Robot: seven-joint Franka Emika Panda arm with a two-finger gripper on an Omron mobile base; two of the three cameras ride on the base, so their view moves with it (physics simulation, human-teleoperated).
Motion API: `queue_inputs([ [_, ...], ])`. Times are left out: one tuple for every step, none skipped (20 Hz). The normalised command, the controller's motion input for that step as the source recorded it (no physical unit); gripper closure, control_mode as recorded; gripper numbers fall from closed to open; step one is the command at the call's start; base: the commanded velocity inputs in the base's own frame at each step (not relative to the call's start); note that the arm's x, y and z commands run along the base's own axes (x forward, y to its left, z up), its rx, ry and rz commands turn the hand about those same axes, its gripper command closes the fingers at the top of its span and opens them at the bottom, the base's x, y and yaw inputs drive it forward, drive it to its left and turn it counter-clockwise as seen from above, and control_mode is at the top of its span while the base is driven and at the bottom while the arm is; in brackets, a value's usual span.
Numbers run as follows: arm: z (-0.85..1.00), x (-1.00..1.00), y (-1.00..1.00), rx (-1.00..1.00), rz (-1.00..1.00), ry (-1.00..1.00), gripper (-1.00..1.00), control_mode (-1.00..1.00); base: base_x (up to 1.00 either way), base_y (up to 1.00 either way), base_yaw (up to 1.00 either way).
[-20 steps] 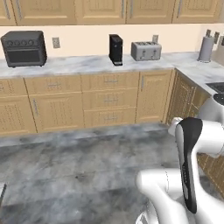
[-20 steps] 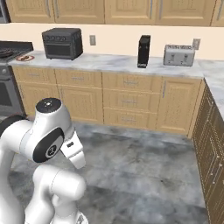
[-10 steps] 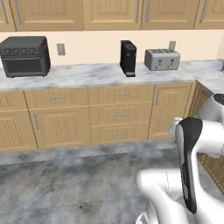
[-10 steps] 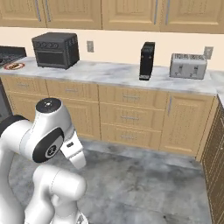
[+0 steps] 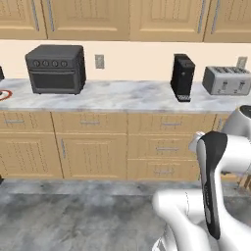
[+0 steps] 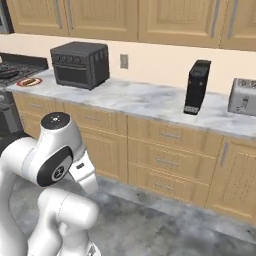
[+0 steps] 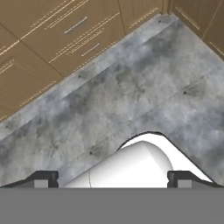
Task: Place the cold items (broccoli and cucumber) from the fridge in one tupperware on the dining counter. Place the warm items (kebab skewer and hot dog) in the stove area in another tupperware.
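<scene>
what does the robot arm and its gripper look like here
The arm is glossy white with rounded, tubular links and dark grey joint caps and bands. No loose cables show. The gripper has two small dark, blocky fingertips with lighter grey pads.

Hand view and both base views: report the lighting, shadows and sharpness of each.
Left base view: flat, even light, soft overall; the toaster oven casts only a faint shadow on the counter. Right base view: the same even light, no glare, with the coffee maker slightly blurred. Hand view: the grey floor is mottled and softly rendered, with no hard shadows.
</scene>
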Motion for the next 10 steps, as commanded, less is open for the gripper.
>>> queue_inputs([
  [0.00,0.00,0.00,0.00,0.00,0.00,-1.00,1.00,0.54,0.16,0.51],
  [0.00,0.00,0.00,0.00,0.00,0.00,-1.00,1.00,0.52,0.16,0.51],
  [0.00,0.00,0.00,0.00,0.00,0.00,-1.00,1.00,0.61,0.29,0.47],
  [0.00,0.00,0.00,0.00,0.00,0.00,-1.00,1.00,0.66,0.36,0.46],
  [0.00,0.00,0.00,0.00,0.00,0.00,-1.00,1.00,0.79,0.44,0.41],
  [0.00,0.00,0.00,0.00,0.00,0.00,-1.00,1.00,0.86,0.47,0.37],
  [0.00,0.00,0.00,0.00,0.00,0.00,-1.00,1.00,0.91,0.49,0.33],
  [0.00,0.00,0.00,0.00,0.00,0.00,-1.00,1.00,0.93,0.49,0.27],
  [0.00,0.00,0.00,0.00,0.00,0.00,-1.00,1.00,1.00,0.49,0.20],
  [0.00,0.00,0.00,0.00,0.00,0.00,-1.00,1.00,1.00,0.46,0.16],
])
